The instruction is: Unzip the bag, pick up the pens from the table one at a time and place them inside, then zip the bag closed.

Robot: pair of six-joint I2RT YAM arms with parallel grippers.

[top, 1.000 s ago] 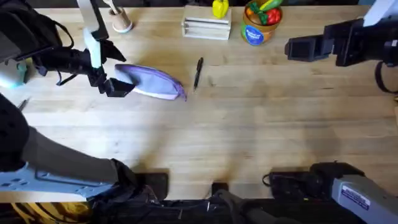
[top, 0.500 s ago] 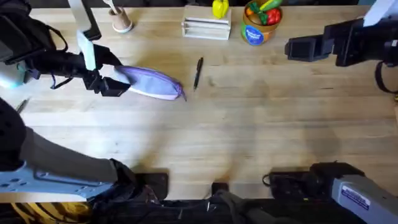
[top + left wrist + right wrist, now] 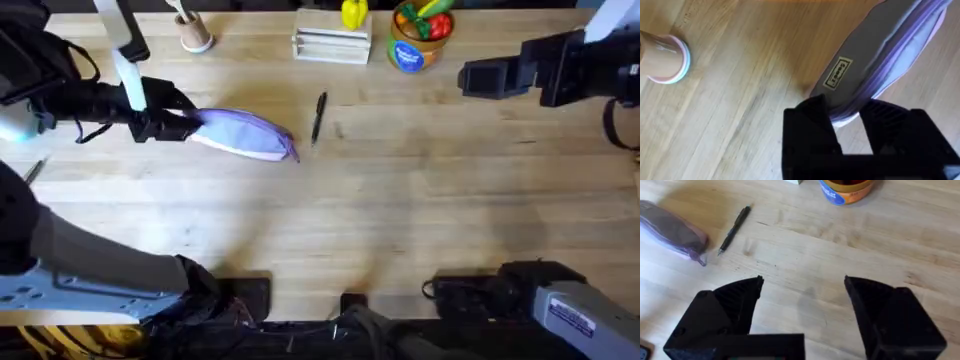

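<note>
The lavender bag [image 3: 247, 133] lies on the table [image 3: 400, 220] at the back left, zipper edge facing up. My left gripper [image 3: 172, 128] is at its left end, shut on it. In the left wrist view that end of the bag [image 3: 880, 55] sits pinched between the black fingers [image 3: 810, 132]. One black pen [image 3: 318, 117] lies just right of the bag, apart from it. My right gripper [image 3: 478, 78] hovers open at the back right, far from both. Its wrist view shows the bag [image 3: 672, 230] and the pen [image 3: 734, 229] in the distance.
Along the back edge stand a tan cup [image 3: 195, 35] holding pale sticks, a white slatted holder [image 3: 332, 45], a yellow piece [image 3: 353, 13] and a blue-labelled can [image 3: 420, 35] of toy vegetables. The tan cup [image 3: 662, 57] stands near the bag's gripped end.
My left gripper has slid left and slightly toward the table's back along the bag's end. The bag has barely shifted. The right arm and the pen are still.
</note>
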